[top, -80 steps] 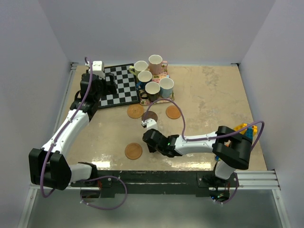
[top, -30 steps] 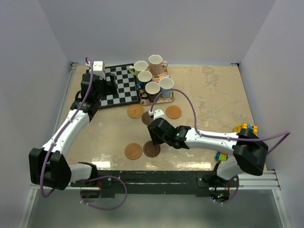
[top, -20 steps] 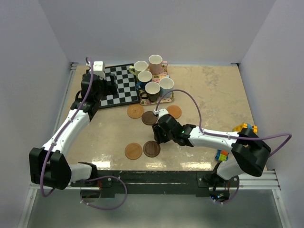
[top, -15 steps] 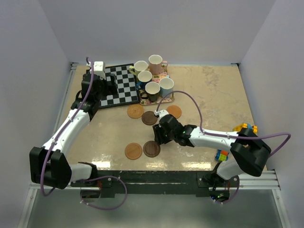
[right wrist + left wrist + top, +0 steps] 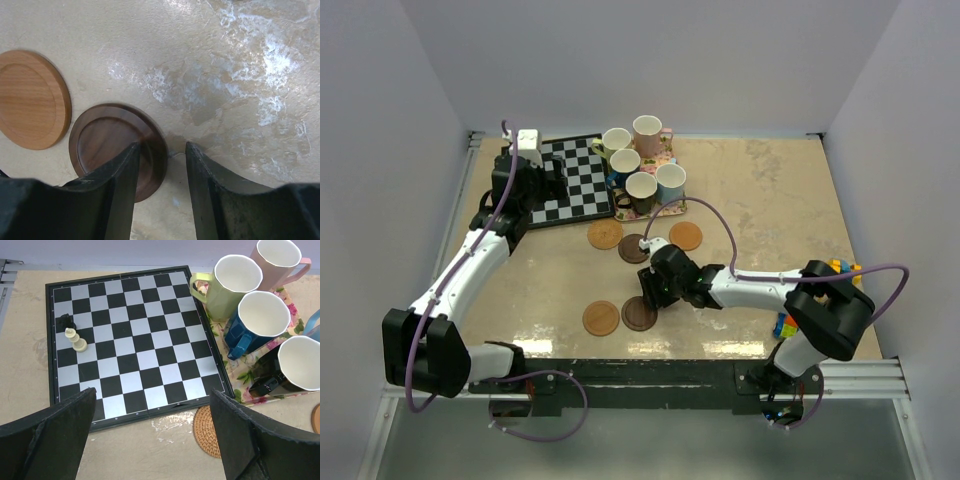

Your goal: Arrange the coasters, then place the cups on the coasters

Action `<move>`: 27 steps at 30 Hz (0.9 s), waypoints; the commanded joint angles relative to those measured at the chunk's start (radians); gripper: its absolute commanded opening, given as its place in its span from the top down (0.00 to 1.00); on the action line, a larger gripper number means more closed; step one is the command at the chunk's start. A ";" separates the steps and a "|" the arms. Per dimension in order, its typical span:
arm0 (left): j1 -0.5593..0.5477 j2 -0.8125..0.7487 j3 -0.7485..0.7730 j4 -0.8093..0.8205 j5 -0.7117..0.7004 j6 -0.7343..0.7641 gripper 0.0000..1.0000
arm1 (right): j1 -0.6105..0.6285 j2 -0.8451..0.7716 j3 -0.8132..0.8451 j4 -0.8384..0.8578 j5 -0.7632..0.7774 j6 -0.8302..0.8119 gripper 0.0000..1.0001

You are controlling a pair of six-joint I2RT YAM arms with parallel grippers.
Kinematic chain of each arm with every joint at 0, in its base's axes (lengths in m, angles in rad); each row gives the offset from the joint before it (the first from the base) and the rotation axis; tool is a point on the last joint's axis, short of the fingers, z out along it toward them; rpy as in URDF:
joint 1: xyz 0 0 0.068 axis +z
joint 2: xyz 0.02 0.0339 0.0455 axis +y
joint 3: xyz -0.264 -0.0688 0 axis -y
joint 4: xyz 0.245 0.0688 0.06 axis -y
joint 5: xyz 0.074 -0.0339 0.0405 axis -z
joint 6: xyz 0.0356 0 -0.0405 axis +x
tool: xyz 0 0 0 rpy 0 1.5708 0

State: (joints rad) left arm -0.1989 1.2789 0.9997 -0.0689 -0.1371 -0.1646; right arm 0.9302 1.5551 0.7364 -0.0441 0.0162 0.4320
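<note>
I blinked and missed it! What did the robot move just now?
The right gripper set a dark brown coaster down beside the orange coaster at the near edge, backed off toward the cups, then returned; its open fingers now straddle that coaster's rim. The left gripper, the cups and the other coasters stayed put.

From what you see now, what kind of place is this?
Probably a robot test cell: plain white walls box in the table, which holds props like a chessboard and cups.
</note>
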 commanded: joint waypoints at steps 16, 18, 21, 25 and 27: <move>-0.007 0.004 -0.001 0.043 0.002 -0.001 0.01 | 0.025 -0.003 -0.015 0.016 -0.064 0.002 0.59; -0.007 0.005 -0.001 0.043 0.002 -0.001 0.01 | 0.030 -0.004 -0.015 0.016 -0.067 0.004 0.59; -0.007 0.005 -0.001 0.043 0.004 -0.001 0.01 | 0.038 -0.004 -0.012 0.018 -0.068 0.008 0.60; -0.007 0.004 -0.001 0.041 0.004 -0.001 0.01 | 0.045 -0.001 -0.009 0.016 -0.073 0.008 0.60; -0.007 0.003 0.000 0.041 0.004 -0.001 0.01 | 0.047 0.002 -0.009 0.016 -0.070 0.011 0.60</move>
State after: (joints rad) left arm -0.1989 1.2793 0.9997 -0.0689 -0.1368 -0.1646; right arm 0.9680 1.5570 0.7303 -0.0292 -0.0303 0.4339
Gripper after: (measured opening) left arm 0.995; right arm 0.403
